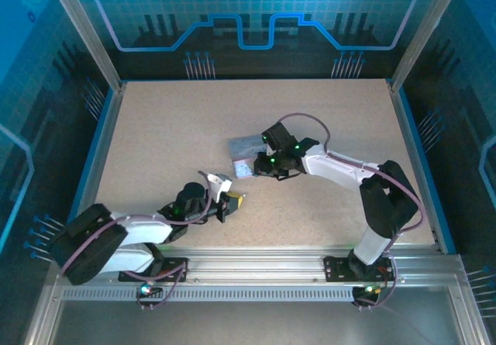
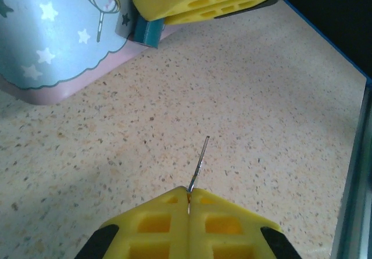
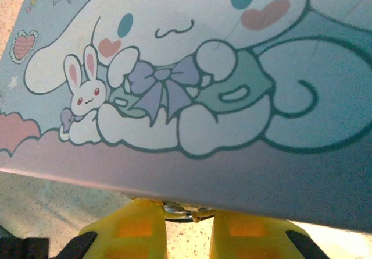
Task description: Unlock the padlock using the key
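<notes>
Key, a thin metal sliver, overhangs speckled tabletop.

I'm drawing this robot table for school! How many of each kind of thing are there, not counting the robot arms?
tin box: 1
padlock: 1
key: 1
Total: 3

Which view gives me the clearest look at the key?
The left wrist view: the key sticks out from the shut left claw, sharp against the speckled table. In the top external view it is too small to tell at that claw. The right wrist view faces the cartoon tin.
</notes>
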### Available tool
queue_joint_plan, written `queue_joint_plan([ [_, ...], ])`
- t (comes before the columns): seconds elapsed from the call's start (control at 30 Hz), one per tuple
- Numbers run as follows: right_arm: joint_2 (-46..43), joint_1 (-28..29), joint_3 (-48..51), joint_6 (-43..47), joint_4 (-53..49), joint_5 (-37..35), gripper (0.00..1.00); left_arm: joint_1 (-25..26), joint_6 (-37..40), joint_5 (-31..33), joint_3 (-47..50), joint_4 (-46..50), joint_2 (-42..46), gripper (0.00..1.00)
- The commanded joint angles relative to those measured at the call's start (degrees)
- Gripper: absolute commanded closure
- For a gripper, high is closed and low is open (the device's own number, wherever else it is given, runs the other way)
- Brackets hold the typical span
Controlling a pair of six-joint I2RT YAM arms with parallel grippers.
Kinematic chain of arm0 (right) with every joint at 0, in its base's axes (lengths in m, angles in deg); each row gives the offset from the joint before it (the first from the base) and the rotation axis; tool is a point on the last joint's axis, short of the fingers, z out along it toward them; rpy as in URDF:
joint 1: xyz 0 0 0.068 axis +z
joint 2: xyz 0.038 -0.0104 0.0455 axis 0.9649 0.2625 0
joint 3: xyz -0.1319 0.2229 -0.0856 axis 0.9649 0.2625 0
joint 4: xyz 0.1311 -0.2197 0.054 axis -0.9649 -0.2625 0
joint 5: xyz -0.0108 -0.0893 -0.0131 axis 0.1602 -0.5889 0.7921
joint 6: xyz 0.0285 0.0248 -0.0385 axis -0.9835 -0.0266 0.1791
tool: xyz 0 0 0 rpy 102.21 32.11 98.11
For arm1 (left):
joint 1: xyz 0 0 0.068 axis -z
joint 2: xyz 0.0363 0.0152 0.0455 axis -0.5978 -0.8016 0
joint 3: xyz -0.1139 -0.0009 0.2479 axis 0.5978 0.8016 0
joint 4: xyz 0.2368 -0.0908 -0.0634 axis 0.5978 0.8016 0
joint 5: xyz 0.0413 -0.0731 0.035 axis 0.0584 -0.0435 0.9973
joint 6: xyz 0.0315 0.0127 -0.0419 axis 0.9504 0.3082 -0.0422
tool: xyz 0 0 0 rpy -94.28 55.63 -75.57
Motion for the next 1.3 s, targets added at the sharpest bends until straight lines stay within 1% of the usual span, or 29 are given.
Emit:
queue_joint_plan([
  [0.0, -2.9, -1.3, -0.6, 0.6, -0.1, 4.5, 0.94, 0.3, -1.0, -1.0, -2.0, -14.5, -6.5, 1.00],
  [0.2, -2.8, -2.7, -0.5, 0.7, -0.5, 7.1, 0.95, 0.3, -5.4, 1.5, -1.8, -33.8, -22.1, 1.00],
  [0.3, -3.0, -3.1, -0.5, 1.1, -0.9, 7.6, 0.94, 0.3, -5.2, 2.8, -3.2, -33.8, -25.1, 1.00],
  [0.4, -3.0, -3.6, -0.2, 1.1, -0.9, 8.3, 0.94, 0.2, -4.5, 3.1, -3.8, -33.8, -25.3, 1.00],
  [0.6, -3.3, -4.1, 0.2, 0.3, 0.0, 9.3, 0.94, -1.4, -7.4, -1.8, -6.9, -33.9, -26.6, 1.00],
  [0.9, -4.1, -5.1, 0.6, -0.4, 1.2, 10.1, 0.95, -4.3, -9.5, -6.8, -8.3, -33.9, -27.2, 1.00],
  [1.13, -4.0, -5.3, 0.2, -0.4, 1.1, 10.9, 0.95, -4.4, -9.0, -8.2, -8.5, -33.9, -29.0, 1.00],
  [1.27, -4.1, -5.3, 0.0, -0.4, 1.0, 11.0, 0.95, -4.8, -9.2, -7.9, -8.7, -33.9, -28.9, 1.00],
])
